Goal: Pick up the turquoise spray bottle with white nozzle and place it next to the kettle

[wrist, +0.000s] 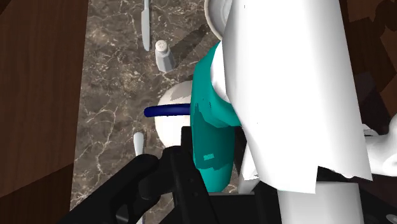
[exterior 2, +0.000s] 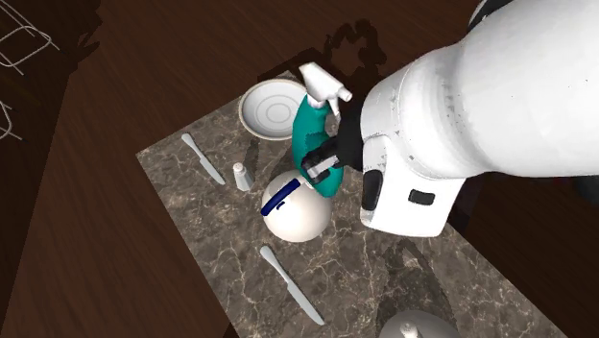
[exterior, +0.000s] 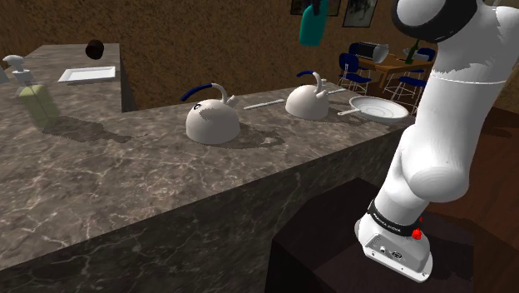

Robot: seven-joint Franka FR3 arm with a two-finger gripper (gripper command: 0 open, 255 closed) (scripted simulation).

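Wrist view: the black gripper [wrist: 213, 170] is closed on one turquoise spray bottle [wrist: 213, 127]. Its fingers [wrist: 181, 167] clasp the bottle's lower body, and the bottle's white nozzle [wrist: 292, 89] looms large close to the camera. The bottle hangs in the air in the jaws; the shoulder view shows it high above the work surface. Directly beneath the jaws sits one white domed kettle [wrist: 170, 127] with a dark blue handle [wrist: 167, 111], clear of the bottle. It rests on a grey marbled counter [wrist: 108, 95]. Two table knives lie flat on that counter: one knife [wrist: 138, 143] just beside the kettle under the jaws, and a second knife [wrist: 146, 19] farther out beyond them. One small white shaker [wrist: 164, 56] stands upright between the kettle and the second knife. In the second exterior view, one round white dish [exterior 2: 272, 108] lies just past the nozzle end of the held bottle. A second white kettle [exterior: 212, 116] of the same shape stands well apart from the jaws, making two kettles in all. Farthest from the jaws are one pale green soap dispenser [exterior: 29, 91], one white tray [exterior: 87, 73] and one dark ball [exterior: 94, 48]. Behind the counter are a dining table [exterior: 391, 67] and blue chairs [exterior: 356, 68], too overlapped to count.
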